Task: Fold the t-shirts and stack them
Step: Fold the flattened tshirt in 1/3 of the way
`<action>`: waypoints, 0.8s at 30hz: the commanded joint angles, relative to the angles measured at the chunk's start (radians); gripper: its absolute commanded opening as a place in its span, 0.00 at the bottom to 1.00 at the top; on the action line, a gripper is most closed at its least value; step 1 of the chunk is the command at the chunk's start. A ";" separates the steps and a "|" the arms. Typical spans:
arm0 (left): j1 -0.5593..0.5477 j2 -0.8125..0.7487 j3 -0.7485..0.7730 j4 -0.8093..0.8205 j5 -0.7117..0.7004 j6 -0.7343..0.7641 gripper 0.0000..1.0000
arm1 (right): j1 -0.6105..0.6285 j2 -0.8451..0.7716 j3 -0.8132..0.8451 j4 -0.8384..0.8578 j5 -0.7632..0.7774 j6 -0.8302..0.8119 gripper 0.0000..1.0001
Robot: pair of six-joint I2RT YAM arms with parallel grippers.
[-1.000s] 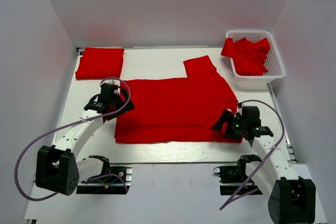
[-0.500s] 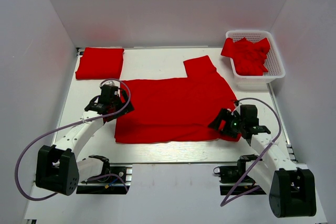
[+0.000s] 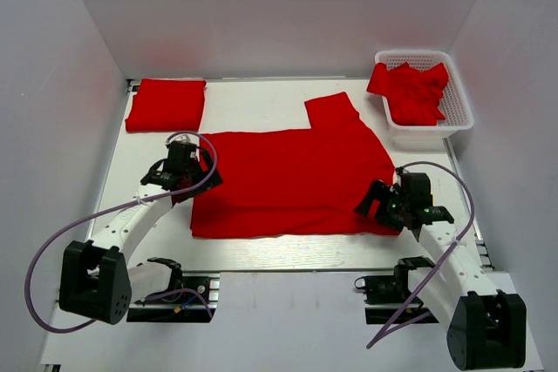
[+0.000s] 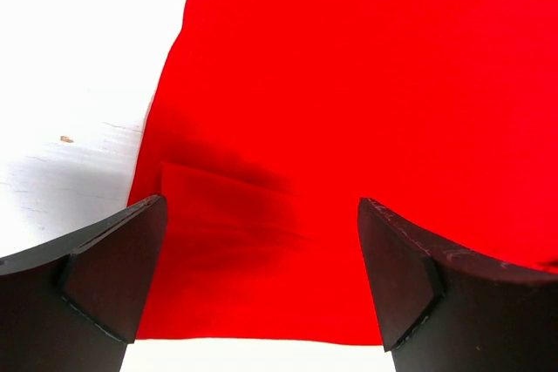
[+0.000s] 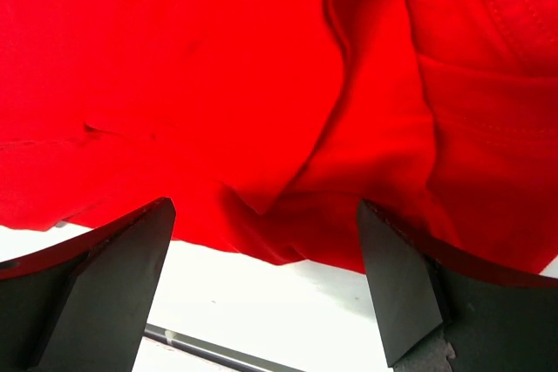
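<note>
Red cloth short-sleeved t-shirt (image 3: pixel 292 182) lies spread across the middle of the white surface (image 3: pixel 261 104); the right gripper (image 5: pixel 263 215), jaws apart, is still over its rumpled near-right corner, and the left gripper (image 4: pixel 261 211) is likewise released at its left edge, so seemingly nothing is pinched yet.

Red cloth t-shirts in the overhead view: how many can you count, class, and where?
3 at least: a folded red t-shirt at the far left; a spread red t-shirt mid-table; a crumpled red heap in the white plastic lattice basket; first and last may hide more.
</note>
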 commanded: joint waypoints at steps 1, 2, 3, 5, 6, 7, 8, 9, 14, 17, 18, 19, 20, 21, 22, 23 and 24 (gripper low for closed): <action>-0.002 0.011 -0.003 0.020 -0.008 0.006 1.00 | 0.003 -0.006 0.024 0.011 -0.015 -0.011 0.90; -0.002 0.011 -0.003 0.029 0.002 0.006 1.00 | 0.005 -0.004 0.024 0.017 -0.041 -0.014 0.90; -0.002 0.011 -0.003 0.029 0.002 0.006 1.00 | 0.005 0.002 0.025 0.036 -0.050 -0.012 0.90; -0.002 0.020 -0.012 0.038 0.012 0.006 1.00 | 0.006 0.015 0.030 0.048 -0.078 -0.022 0.90; -0.002 0.020 -0.012 0.048 0.022 0.006 1.00 | 0.008 0.019 0.039 0.059 -0.082 -0.018 0.90; -0.002 0.020 -0.012 0.048 0.022 0.006 1.00 | 0.011 0.023 0.042 0.065 -0.091 -0.022 0.90; -0.002 0.020 -0.021 0.048 0.022 0.006 1.00 | 0.015 0.028 0.045 0.068 -0.096 -0.022 0.90; -0.002 0.020 -0.021 0.048 0.031 0.006 1.00 | 0.017 0.028 0.048 0.073 -0.098 -0.023 0.90; -0.002 0.020 -0.021 0.048 0.032 0.006 1.00 | 0.026 0.060 0.056 0.088 -0.111 -0.029 0.90; -0.002 0.029 -0.021 0.048 0.032 0.006 1.00 | 0.035 0.069 0.067 0.099 -0.104 -0.032 0.90; -0.002 0.029 -0.021 0.048 0.032 0.006 1.00 | 0.035 0.074 0.067 0.105 -0.105 -0.034 0.90; -0.002 0.029 -0.021 0.048 0.032 0.006 1.00 | 0.037 0.080 0.070 0.105 -0.108 -0.032 0.90; -0.002 0.029 -0.021 0.048 0.032 0.006 1.00 | 0.037 0.092 0.068 0.108 -0.105 -0.035 0.90; -0.002 0.029 -0.021 0.048 0.032 0.006 1.00 | 0.043 0.097 0.068 0.110 -0.107 -0.032 0.90; -0.002 0.029 -0.021 0.057 0.032 0.006 1.00 | 0.044 0.098 0.067 0.116 -0.111 -0.031 0.90; -0.002 0.038 -0.021 0.057 0.032 0.006 1.00 | 0.044 0.100 0.067 0.122 -0.111 -0.031 0.90; -0.002 0.039 -0.021 0.057 0.032 0.006 1.00 | 0.046 0.110 0.064 0.137 -0.113 -0.029 0.90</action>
